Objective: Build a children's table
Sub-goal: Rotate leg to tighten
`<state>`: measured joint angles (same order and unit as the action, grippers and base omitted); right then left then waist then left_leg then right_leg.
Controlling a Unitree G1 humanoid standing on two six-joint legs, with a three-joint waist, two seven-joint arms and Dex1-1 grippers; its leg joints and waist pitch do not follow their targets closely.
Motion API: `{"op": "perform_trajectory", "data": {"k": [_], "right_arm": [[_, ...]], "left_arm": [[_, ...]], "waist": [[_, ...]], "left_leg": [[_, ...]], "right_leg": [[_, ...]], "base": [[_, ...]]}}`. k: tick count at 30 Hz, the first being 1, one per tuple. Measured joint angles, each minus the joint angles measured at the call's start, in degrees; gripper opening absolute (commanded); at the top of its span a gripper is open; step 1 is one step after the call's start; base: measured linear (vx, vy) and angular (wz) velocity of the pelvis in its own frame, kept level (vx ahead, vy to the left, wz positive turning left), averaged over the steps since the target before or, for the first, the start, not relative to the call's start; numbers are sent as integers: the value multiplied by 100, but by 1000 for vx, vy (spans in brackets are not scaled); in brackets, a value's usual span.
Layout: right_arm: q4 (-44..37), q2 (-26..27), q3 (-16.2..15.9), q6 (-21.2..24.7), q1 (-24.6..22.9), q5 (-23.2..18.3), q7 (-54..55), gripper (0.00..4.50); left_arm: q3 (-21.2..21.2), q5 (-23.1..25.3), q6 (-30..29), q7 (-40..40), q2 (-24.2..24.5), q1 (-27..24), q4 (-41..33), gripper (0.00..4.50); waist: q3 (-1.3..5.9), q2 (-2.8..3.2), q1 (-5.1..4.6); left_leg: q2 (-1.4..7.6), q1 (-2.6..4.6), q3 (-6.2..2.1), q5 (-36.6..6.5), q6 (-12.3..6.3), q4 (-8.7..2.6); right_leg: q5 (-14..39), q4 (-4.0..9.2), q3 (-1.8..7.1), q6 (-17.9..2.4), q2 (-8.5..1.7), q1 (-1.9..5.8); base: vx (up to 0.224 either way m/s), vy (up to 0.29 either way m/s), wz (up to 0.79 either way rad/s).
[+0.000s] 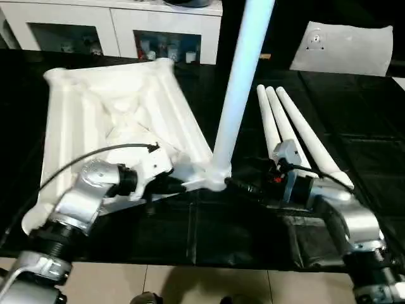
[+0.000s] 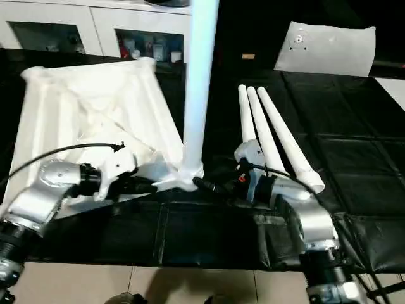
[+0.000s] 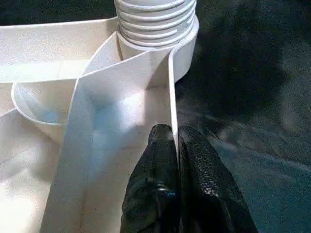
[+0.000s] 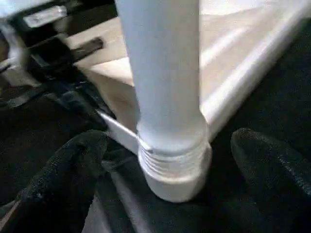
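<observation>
Left tool pinched shut; right tool spread wide, forearms converging.

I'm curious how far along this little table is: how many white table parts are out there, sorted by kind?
Table top: 1
Leg standing in a corner socket: 1
Loose legs lying on the black mat: 3
Total: 5 parts

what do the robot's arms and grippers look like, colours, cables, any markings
Both forearms are rounded silver metal with black ribbed collars near the elbows. The left arm carries a white wrist bracket and a thin black cable looping over it. The right arm has a white block on its wrist, black wiring and a small red spot. The fingers of each gripper are black, rubbery and finely textured.
</observation>
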<state>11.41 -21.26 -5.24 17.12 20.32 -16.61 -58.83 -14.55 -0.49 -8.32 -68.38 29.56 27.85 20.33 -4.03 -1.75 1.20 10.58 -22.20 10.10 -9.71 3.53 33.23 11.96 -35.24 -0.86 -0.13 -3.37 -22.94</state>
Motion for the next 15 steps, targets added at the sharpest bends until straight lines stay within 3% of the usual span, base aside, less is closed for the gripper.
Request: {"op": "perform_trajectory", "data": {"k": [4,12,15], "right_arm": [[200,-226,-258,-257,224,91,-579,445],[717,-255,-687,-708,477,387,-1063,445],[790,-251,-860,-816,490,405,-1255,419]], "left_arm": [[-115,-94,236,-538,153,110,186,0],[-340,-83,634,-1062,202,352,504,0],[-407,-43,769,-1130,185,428,598,0]], "waist": [[-1,-29,93],[-9,-78,144],[-12,-86,161]], "left_leg": [[6,-2,0,-5,-3,24],[8,-6,2,-8,-6,47],[10,-6,3,-8,-6,51]], "right_leg": [[0,-9,-2,-1,0,4],[-8,-17,-2,-14,-2,10],[-9,-20,-2,-15,-2,10]], "base": [[0,0,0],[0,0,0],[0,0,0]]}}
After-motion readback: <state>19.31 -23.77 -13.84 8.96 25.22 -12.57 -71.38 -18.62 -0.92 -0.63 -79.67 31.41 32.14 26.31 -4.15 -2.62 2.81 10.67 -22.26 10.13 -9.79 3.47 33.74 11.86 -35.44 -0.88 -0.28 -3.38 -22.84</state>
